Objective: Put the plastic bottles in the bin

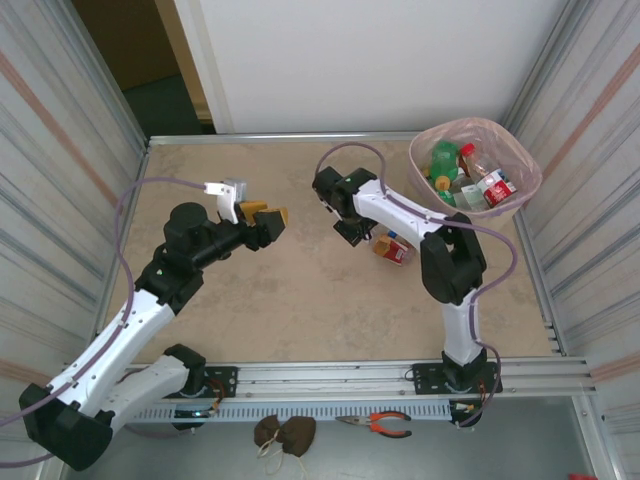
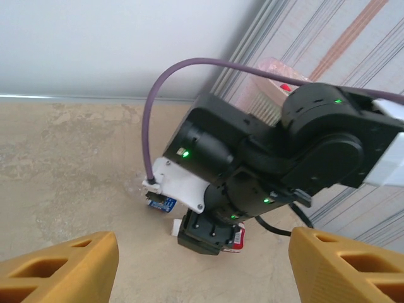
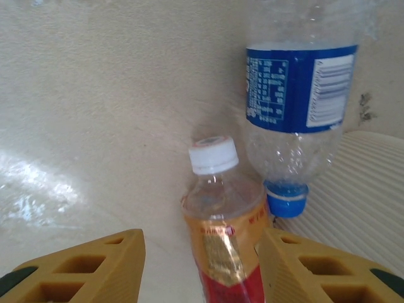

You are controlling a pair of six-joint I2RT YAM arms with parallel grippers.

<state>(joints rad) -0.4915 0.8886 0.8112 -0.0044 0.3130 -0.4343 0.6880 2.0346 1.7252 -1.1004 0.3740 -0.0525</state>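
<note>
A robot test cell: panelled walls (image 1: 60, 150), aluminium rail (image 1: 350, 375).

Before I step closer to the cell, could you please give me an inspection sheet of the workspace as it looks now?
Surface: beige stone-patterned table, no spill seen.
Job's things: white-capped bottle and blue-labelled bottle lie close together on the table; several bottles are already in the bin.
Clutter: orange-handled pliers and a brown lump with string, both on the near ledge.
Grippers: left gripper open, holding nothing; right gripper open, fingers still above the table, not yet around the white-capped bottle.
Cables: a purple cable along the left arm, another looping over the right arm; no snag seen.
Surroundings: ribbed metal side walls, white back panel.
</note>
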